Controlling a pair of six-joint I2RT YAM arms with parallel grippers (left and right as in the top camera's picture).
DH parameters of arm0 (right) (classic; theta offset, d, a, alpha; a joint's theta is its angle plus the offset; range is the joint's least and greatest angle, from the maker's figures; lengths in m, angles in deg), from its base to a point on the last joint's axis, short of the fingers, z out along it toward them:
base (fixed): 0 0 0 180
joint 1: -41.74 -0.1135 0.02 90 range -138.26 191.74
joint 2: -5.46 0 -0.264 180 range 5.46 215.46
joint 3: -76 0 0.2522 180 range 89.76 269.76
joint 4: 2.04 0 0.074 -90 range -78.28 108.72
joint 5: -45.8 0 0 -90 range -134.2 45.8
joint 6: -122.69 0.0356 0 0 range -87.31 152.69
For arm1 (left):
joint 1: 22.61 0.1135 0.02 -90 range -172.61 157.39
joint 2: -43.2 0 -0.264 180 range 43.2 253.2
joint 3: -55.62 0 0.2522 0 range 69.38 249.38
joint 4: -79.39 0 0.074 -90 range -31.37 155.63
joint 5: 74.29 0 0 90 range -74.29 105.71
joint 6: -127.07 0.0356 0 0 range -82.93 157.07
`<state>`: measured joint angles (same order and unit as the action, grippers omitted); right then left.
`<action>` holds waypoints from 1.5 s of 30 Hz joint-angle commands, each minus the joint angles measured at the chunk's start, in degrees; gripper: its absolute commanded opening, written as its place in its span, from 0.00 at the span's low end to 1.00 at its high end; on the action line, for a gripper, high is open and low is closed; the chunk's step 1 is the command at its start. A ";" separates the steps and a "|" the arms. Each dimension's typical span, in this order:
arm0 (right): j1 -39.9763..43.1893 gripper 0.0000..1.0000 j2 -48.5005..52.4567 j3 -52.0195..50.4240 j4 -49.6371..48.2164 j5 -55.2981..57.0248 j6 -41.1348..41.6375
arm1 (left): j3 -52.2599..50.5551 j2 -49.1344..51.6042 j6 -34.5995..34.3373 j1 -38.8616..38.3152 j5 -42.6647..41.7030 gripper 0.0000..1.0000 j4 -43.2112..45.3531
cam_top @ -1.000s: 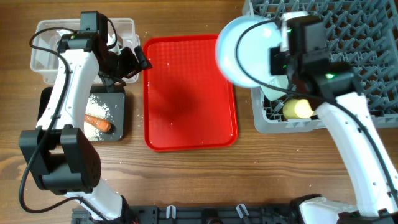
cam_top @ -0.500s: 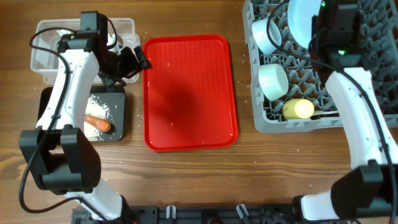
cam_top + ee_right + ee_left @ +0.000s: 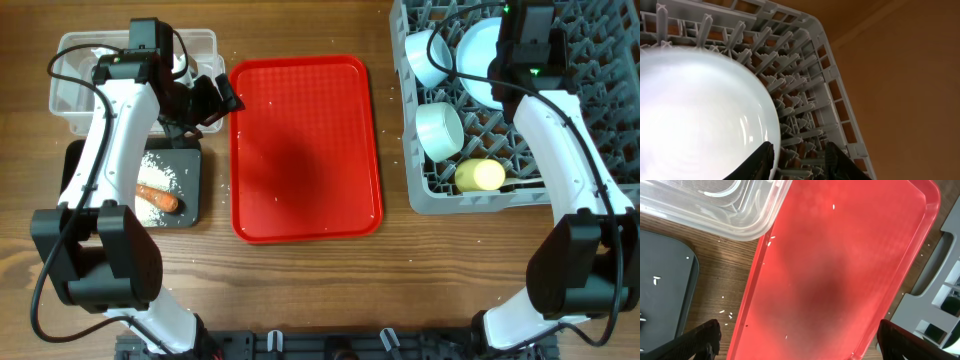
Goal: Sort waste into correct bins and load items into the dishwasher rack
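Clearly, the loading is nearly done. In the overhead view the dishwasher rack [image 3: 600,150] fills the 2 o'clock corner and already holds 2 small bowls, 1 [image 3: 430,55] at its 11 o'clock corner and 1 [image 3: 438,128] below it, and the yellow cup [image 3: 478,176] at its 7 o'clock corner. The pale blue plate [image 3: 480,60] stands tilted among the pegs at the rack's 12 o'clock side, with the right gripper [image 3: 528,45] at its rim. In the right wrist view its fingers [image 3: 832,155] have a gap between them and the plate rim lies against 1 finger; whether they pinch it, I cannot tell.

For the waste, the black tray [image 3: 190,208] at 8 o'clock carries the carrot stick [image 3: 157,198] and a heap of rice [image 3: 160,170]. The clear tub [image 3: 70,100] sits at 10 o'clock; its contents are not clear to me. The left gripper [image 3: 215,98] hangs spread wide between the tub and the red tray [image 3: 305,150].

I judge that little is left: a few loose grains [image 3: 771,240] lie on the red tray and the table. I cannot find the spoon, napkin, wrapper or scrap.

No brand, label or writing can be read anywhere.
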<state>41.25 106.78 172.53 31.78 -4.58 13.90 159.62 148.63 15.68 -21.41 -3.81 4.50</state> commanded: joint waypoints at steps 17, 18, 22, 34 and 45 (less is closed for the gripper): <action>19.41 0.67 0.81 0.96 23.74 -53.57 35.63 | 0.15 -0.66 -0.09 0.04 0.13 1.00 -0.02; 19.39 0.67 0.81 0.96 23.12 -52.24 36.02 | 0.15 -0.66 -0.09 0.04 0.13 1.00 -0.02; 19.32 0.61 1.92 0.94 21.31 -50.64 40.02 | 0.15 -0.66 -0.09 0.04 0.13 1.00 -0.02; 19.39 0.61 4.70 0.90 23.82 -47.45 40.24 | 0.15 -0.66 -0.09 0.04 0.13 1.00 -0.02; 19.50 0.22 8.94 0.79 17.68 -44.94 40.17 | 0.15 -0.66 -0.09 0.04 0.13 1.00 0.00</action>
<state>60.70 114.17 173.07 50.31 -50.96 54.05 159.62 148.63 15.70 -21.41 -3.81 4.48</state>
